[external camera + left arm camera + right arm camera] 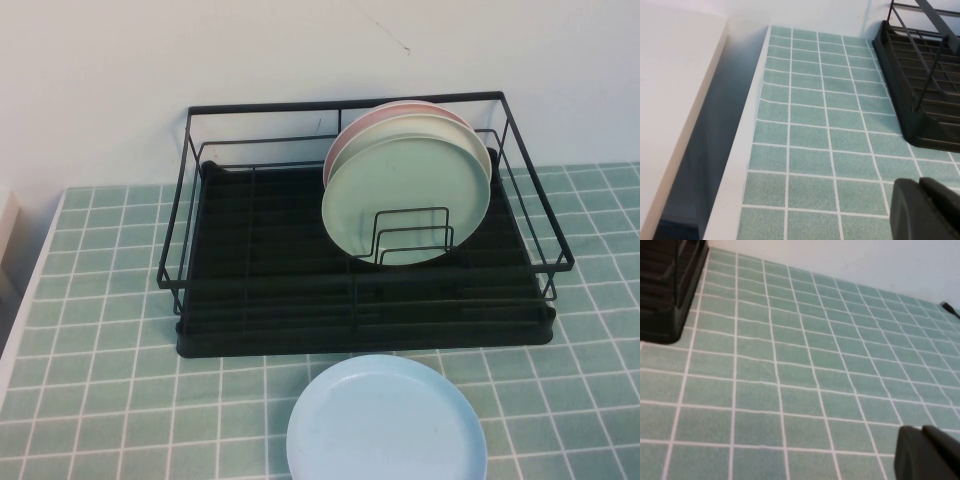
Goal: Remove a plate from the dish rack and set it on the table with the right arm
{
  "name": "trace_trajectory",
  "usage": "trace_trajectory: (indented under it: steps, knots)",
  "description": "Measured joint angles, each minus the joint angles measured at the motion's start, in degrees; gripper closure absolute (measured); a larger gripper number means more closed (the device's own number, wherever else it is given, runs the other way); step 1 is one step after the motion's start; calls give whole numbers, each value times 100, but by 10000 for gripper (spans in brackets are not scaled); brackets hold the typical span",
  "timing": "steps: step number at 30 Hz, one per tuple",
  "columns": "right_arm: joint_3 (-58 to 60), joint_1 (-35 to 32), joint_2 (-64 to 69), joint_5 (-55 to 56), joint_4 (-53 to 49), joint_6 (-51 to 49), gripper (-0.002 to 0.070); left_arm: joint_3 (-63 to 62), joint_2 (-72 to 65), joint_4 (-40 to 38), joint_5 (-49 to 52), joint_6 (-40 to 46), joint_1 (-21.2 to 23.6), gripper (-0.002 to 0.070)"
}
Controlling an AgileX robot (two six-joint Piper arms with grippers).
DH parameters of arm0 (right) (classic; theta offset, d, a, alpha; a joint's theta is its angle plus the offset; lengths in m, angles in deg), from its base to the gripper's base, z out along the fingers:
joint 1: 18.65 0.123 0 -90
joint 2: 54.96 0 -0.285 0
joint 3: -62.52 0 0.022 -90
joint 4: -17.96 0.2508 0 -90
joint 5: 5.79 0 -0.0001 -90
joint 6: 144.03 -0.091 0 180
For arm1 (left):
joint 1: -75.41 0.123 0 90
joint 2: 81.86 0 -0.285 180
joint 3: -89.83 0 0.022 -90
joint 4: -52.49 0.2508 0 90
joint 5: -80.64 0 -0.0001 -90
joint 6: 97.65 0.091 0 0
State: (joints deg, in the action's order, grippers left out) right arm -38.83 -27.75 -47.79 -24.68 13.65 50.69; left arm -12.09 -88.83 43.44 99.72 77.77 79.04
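The light blue plate (385, 425) lies flat on the tiled table (90, 330), just in front of the black dish rack (260, 335). No arm shows in the high view. My right gripper (921, 429) is shut and empty, low over bare tiles, with a corner of the dish rack (665, 285) off to one side. My left gripper (919, 182) is shut and empty over tiles near the table's white edge (740, 165). The dish rack's end (920, 100) shows beyond it.
A pale mint-green plate (405, 195) stands upright in the rack's right half, with a cream plate (484, 152) and a pink plate (352, 128) behind it. A white wall (300, 50) rises behind the rack. A white ledge (675, 100) lies left of the table.
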Motion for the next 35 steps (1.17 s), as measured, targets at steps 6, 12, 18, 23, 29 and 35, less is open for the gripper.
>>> trace_trajectory:
  steps: [6,12,18,23,29,35]
  knots:
    - [0,260,0,0,-280,0,676,0,0,0,0,0,0,678]
    - [-8,388,0,-21,23,0,676,0,0,0,0,0,0,678]
    - [-8,615,0,-21,71,0,676,0,0,0,0,0,0,678]
    - [-8,821,0,-21,190,0,676,0,0,0,0,0,0,678]
    - [-8,844,0,-25,318,0,676,0,0,0,0,0,0,678]
    - [-8,844,0,-37,328,0,676,0,0,0,0,0,0,678]
